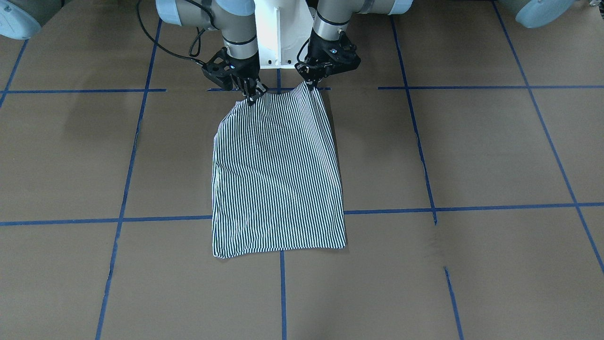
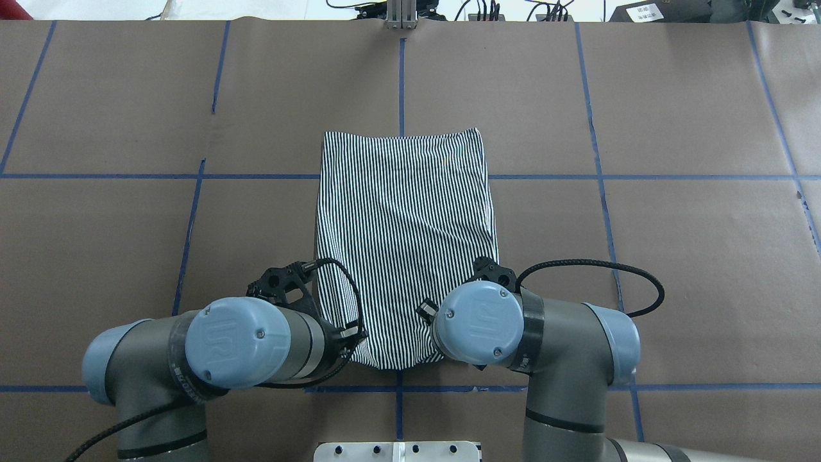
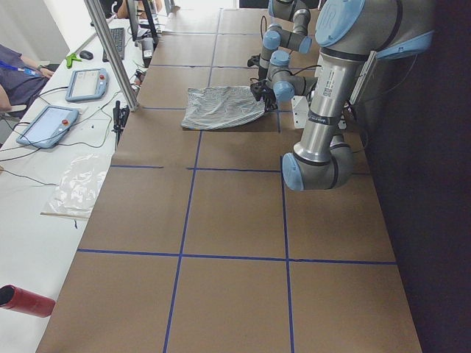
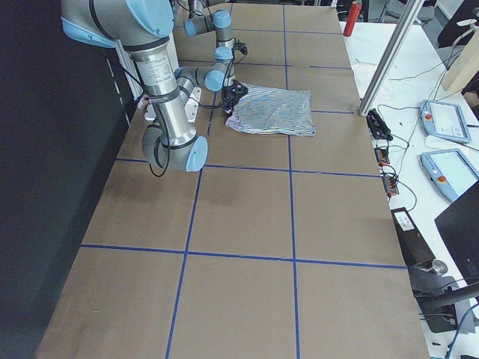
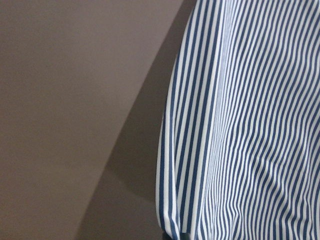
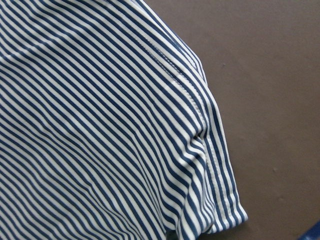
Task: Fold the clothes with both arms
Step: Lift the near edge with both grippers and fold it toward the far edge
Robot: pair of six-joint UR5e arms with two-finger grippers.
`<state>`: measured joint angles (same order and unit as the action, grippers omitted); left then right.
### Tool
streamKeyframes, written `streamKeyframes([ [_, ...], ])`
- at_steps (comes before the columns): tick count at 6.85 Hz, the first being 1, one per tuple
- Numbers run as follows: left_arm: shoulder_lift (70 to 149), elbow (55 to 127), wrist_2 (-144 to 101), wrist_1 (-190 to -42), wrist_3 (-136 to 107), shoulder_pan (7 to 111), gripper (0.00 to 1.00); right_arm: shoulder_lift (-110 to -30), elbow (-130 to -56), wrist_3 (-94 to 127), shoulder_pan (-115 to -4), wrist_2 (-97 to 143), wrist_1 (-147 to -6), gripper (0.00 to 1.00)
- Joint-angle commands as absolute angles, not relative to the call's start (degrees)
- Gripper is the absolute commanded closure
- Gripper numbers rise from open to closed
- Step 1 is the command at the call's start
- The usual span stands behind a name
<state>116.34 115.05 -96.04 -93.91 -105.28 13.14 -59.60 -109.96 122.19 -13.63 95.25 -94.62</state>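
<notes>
The left gripper (image 1: 311,85) is clamped on one corner of the striped polo shirt (image 1: 278,174). The shirt's edge spans between both grippers, and its body extends away from them, flat on the brown table (image 1: 472,151). The right gripper (image 1: 251,94) is clamped on the opposite corner of that edge.

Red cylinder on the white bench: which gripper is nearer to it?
Left. The left gripper pinches the shirt corner on the red cylinder's side; the right gripper pinches the other corner.
</notes>
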Motion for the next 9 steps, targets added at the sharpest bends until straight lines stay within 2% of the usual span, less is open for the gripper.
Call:
streamKeyframes([
  [1, 112.97, 120.2, -96.24, -92.65, -105.56, 10.2, 1.0, -60.91, -113.64, 122.17, -10.29, 95.01, -94.66, 1.0],
  [2, 111.46, 123.28, -96.24, -91.85, -105.56, 10.28, 1.0, -60.65, -113.47, 121.82, -10.46, 95.01, -94.66, 1.0],
  [4, 112.41, 123.31, -96.15, -91.84, -105.64, 12.29, 1.0, -60.12, -113.12, 115.61, -15.44, 95.27, -94.48, 1.0],
  [6, 116.44, 121.83, -96.41, -92.11, -105.47, 20.35, 1.0, -58.46, -112.77, 111.21, -22.9, 96.5, -94.57, 1.0],
  [7, 117.24, 121.12, -96.59, -92.28, -105.38, 24.04, 1.0, -55.84, -109.11, 106.57, -25.2, 96.33, -94.48, 1.0],
  [9, 118.3, 113.6, -97.29, -97.52, -105.29, 27.76, 1.0, -48.73, -98.23, 101.62, -29.34, 95.8, -94.31, 1.0],
])
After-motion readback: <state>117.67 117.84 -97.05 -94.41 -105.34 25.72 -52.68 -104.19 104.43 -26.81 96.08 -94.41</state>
